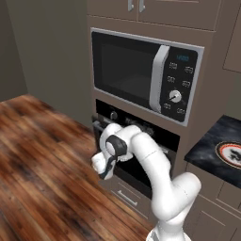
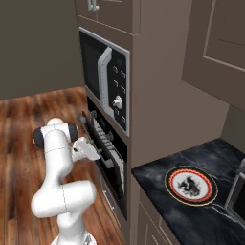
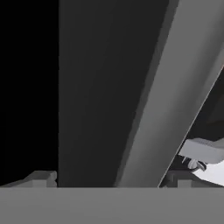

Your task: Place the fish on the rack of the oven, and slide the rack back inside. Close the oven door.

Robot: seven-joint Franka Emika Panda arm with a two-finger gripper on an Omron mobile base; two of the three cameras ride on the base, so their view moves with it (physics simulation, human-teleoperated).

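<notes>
A wood-floored kitchen is seen; just before the spread-open claw [image 2: 92, 152], the stiff, hinged oven door [image 2: 106, 146] is best pushed near its top edge.

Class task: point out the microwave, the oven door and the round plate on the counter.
microwave [image 1: 127, 70], left base view, dark door glass.
oven door [image 2: 106, 149], right base view, inner face.
plate [image 2: 191, 185], right base view, patterned centre.

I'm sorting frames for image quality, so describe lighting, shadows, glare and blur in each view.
Left base view: soft, even light; faint sheen on the microwave glass, no hard shadows; the floor looks smeared. Right base view: dim, the oven front in shade, the plate sharp. Hand view: nearly all flat grey and black bands, too close to read; the pincer tips barely show.
</notes>
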